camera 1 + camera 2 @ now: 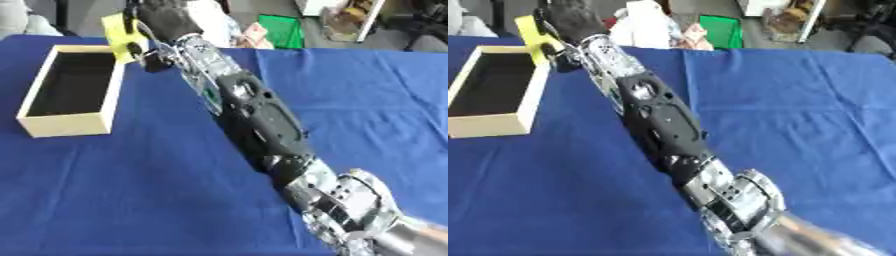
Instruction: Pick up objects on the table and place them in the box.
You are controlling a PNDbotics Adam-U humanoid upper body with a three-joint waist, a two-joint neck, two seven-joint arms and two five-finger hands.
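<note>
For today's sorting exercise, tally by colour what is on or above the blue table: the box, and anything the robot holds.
Cream box: 1
Yellow object, in the fingers of the right hand by the box's far corner: 1
Total: 2

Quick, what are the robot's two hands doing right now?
Right hand: closed on a yellow object, beside the box's far corner.
Left hand: not in view, so it cannot be told.
</note>
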